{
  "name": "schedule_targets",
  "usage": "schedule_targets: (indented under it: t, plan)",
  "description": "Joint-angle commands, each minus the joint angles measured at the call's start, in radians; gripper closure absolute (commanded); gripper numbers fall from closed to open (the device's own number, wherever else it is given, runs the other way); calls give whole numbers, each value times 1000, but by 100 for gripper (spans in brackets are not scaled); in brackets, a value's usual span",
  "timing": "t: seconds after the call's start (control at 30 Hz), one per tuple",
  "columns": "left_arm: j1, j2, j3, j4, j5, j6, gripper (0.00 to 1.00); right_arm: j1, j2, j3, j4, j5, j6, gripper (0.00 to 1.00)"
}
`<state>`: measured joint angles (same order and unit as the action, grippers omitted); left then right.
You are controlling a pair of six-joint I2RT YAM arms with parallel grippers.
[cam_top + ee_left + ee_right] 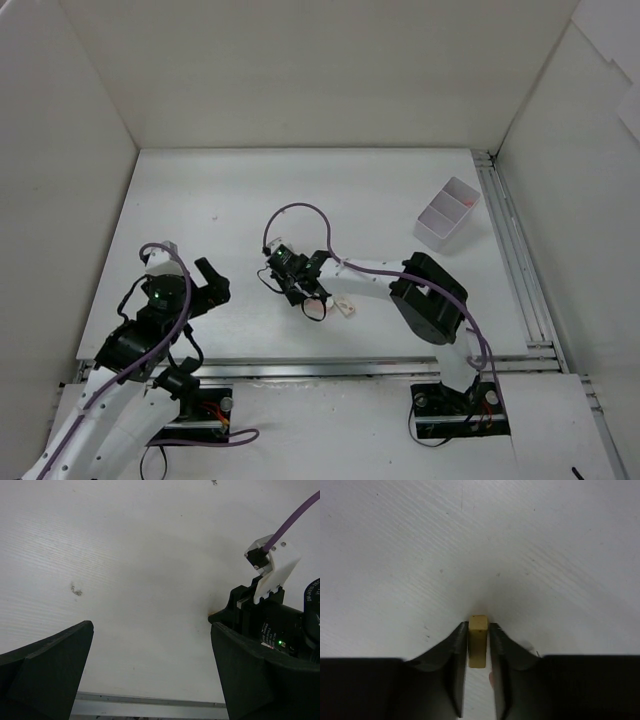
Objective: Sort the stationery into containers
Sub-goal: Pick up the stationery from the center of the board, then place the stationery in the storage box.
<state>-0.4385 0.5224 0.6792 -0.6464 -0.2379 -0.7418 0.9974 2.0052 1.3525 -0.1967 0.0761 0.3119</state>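
Note:
A tan eraser block (478,640) stands on the white table between the black fingers of my right gripper (478,627), which is shut on it. In the top view that gripper (270,277) points left at the table's middle and the block is hidden under it. A small cream block (345,308) lies by the right arm's wrist. The white open-top container (430,232) sits at the back right with something pink-red (467,200) inside. My left gripper (152,626) is open over bare table at the near left (212,283).
The right arm's wrist and purple cable (272,575) fill the right side of the left wrist view. A metal rail (510,250) runs along the table's right edge and another (150,702) along the near edge. White walls enclose the table.

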Motion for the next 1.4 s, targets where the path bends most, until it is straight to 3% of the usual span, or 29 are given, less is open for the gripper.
schedule_targets:
  t: [0.0, 0.07, 0.2, 0.3, 0.4, 0.57, 0.7, 0.93, 1.1, 1.37]
  plan:
    - [-2, 36, 43, 13, -31, -22, 0, 9, -43, 30, 26, -19, 23, 91]
    - [-2, 53, 49, 16, -26, -16, 0, 4, -65, 17, 37, -15, 12, 100]
    - [-2, 77, 51, 34, -12, 1, 0, -52, -213, -29, 94, -27, 0, 100]
    - [-2, 96, 43, 68, 21, 42, 0, -166, -322, -64, 106, 2, -40, 100]
    - [-2, 119, 43, 117, 72, 91, 0, -296, -411, -93, 103, 59, -167, 100]
    - [-2, 160, 49, 175, 114, 143, 0, -512, -494, -122, 109, 76, -650, 100]
    - [-11, 226, 86, 234, 158, 202, 0, -662, -485, -109, 108, 10, -852, 100]
    - [-11, 312, 135, 263, 198, 246, 0, -890, -398, -36, 30, -70, -941, 100]
    - [-11, 361, 143, 310, 222, 251, 0, -954, -390, -16, -15, -145, -994, 100]
    - [-11, 381, 160, 320, 207, 257, 0, -982, -289, 43, -36, -136, -1004, 95]
